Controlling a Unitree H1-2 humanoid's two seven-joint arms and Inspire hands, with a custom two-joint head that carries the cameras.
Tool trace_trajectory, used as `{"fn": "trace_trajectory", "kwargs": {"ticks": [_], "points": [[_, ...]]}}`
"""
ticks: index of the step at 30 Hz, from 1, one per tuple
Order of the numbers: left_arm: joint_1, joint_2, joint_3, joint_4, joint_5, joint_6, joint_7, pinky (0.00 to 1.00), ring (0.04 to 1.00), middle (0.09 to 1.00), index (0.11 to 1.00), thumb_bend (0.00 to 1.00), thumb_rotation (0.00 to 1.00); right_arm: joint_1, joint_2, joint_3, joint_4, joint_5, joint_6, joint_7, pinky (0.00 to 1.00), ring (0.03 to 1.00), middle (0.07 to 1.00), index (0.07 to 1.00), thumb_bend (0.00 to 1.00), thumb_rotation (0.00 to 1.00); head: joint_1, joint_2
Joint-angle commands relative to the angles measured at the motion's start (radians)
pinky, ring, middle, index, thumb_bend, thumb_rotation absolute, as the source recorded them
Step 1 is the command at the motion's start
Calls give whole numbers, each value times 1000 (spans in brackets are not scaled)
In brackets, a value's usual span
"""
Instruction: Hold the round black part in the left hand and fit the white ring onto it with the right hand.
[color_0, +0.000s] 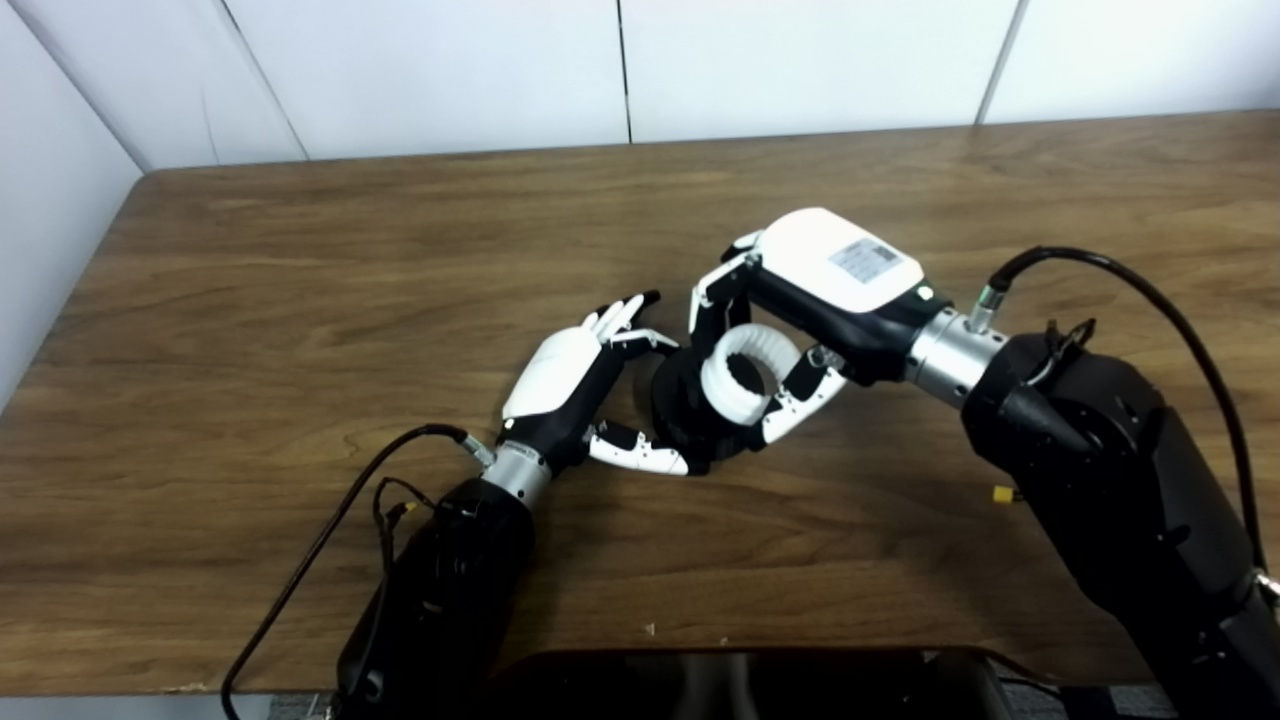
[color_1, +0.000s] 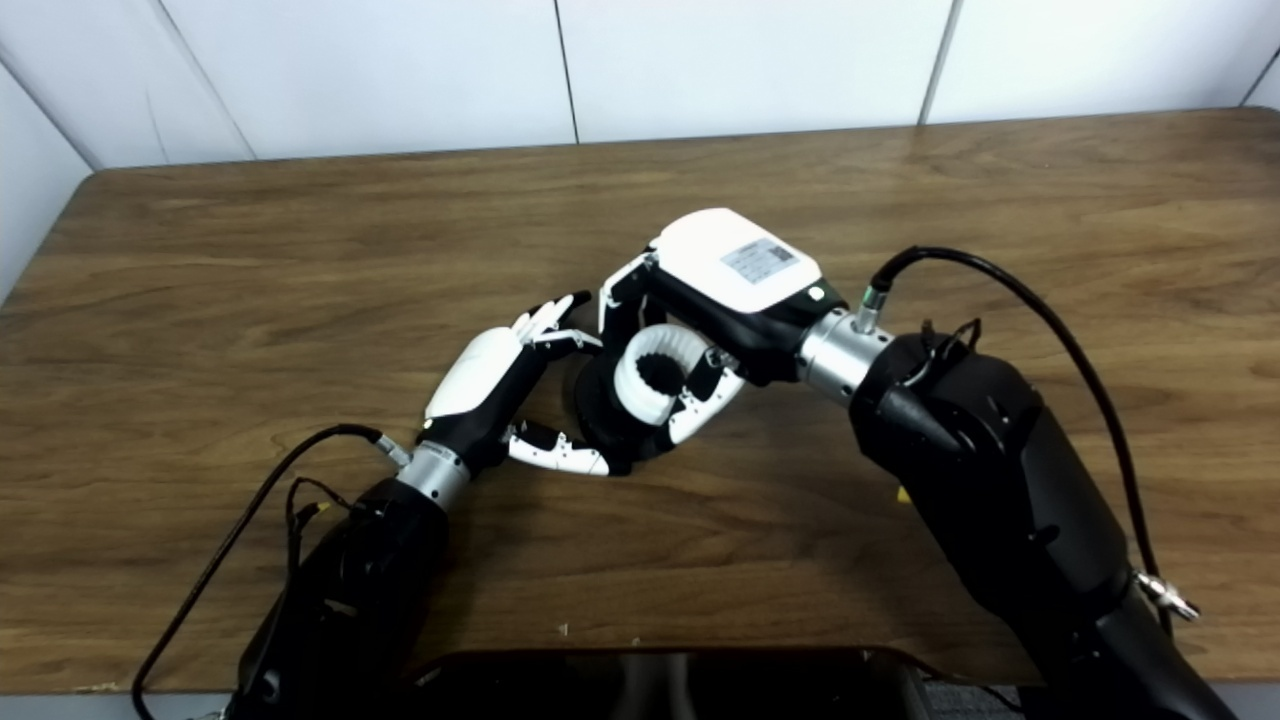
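The round black part (color_0: 680, 410) is at the table's middle, cupped in my open left hand (color_0: 575, 385), whose thumb lies at its near side and fingers reach around its far side. My right hand (color_0: 800, 300) is shut on the white ribbed ring (color_0: 745, 372) and holds it above the black part, a little to the right. The ring stands tilted on edge, with its hole showing dark. Both also show in the right eye view: the ring (color_1: 655, 375), the black part (color_1: 605, 405), the left hand (color_1: 495, 375) and the right hand (color_1: 715, 285). The ring is not yet seated on the part.
The brown wooden table (color_0: 300, 250) ends at a white wall behind and to the left. Black cables trail from both forearms, one (color_0: 330, 530) over the table at the left. A dark unit (color_0: 720, 685) sits at the front edge.
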Motion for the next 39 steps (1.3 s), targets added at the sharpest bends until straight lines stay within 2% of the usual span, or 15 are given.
{"fn": "trace_trajectory", "kwargs": {"ticks": [1, 21, 39], "points": [[-17, -7, -14, -16, 5, -6, -6, 1000, 1000, 1000, 629, 980, 357, -50, 11, -3, 6, -9, -26, -14, 820, 492, 516, 475, 527, 0, 2, 1], [-16, -4, -20, -16, 14, -12, 5, 1000, 1000, 1000, 621, 984, 361, -86, 60, 13, 82, -44, -55, -33, 812, 500, 523, 469, 526, 0, 6, 5], [-8, -2, -22, -44, 18, 11, -10, 1000, 1000, 1000, 635, 979, 368, -87, 87, 34, 141, -51, -78, -63, 781, 480, 511, 475, 528, 0, 10, 17]]}}
